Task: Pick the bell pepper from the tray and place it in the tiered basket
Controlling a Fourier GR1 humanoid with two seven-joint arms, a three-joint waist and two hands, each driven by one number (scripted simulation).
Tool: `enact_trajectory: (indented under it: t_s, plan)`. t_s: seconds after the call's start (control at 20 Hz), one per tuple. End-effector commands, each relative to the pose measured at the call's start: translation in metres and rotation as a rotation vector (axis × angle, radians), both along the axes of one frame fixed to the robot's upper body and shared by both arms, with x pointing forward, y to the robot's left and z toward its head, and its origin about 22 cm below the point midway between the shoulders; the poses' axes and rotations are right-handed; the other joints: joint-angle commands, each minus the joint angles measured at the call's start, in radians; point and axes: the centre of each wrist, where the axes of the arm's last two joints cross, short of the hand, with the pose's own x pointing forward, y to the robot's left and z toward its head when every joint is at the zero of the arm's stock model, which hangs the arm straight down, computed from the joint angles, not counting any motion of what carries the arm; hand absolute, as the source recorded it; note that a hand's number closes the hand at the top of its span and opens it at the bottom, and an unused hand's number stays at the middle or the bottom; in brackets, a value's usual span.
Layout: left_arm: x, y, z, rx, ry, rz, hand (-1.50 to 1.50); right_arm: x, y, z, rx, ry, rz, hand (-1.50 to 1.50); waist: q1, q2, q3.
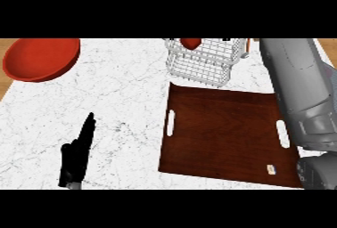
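While the red bell pepper (191, 42) sits in the white wire tiered basket (201, 67), off the dark wooden tray (223, 133), right hand unseen beyond its grey forearm (299, 84): withdraw clear of the rim; left hand (77, 151) rests straight-fingered.

White marble counter (125, 89) with grey veining, wooden edge at far left, red bowl (41, 58) at far left corner, dark wooden tray (223, 133) with white handle slots at right, white wire tiered basket (201, 67) just behind tray.
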Motion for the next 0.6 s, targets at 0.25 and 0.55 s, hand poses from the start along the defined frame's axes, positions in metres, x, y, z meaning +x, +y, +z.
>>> enact_trajectory:
  t_s: [0.25, 0.55]
  plan:
    - [-0.013, 0.002, -0.007, -0.021, 0.048, 0.058, 0.0, -0.026, -0.121, 0.034, 0.091, -0.087, -0.327, -1.5, -0.045, -0.015, -0.003]
    - [-0.015, 0.015, -0.001, -0.002, 0.054, 0.06, 0.0, -0.082, -0.214, 0.034, 0.126, -0.083, -0.356, -1.5, -0.057, -0.019, -0.002]
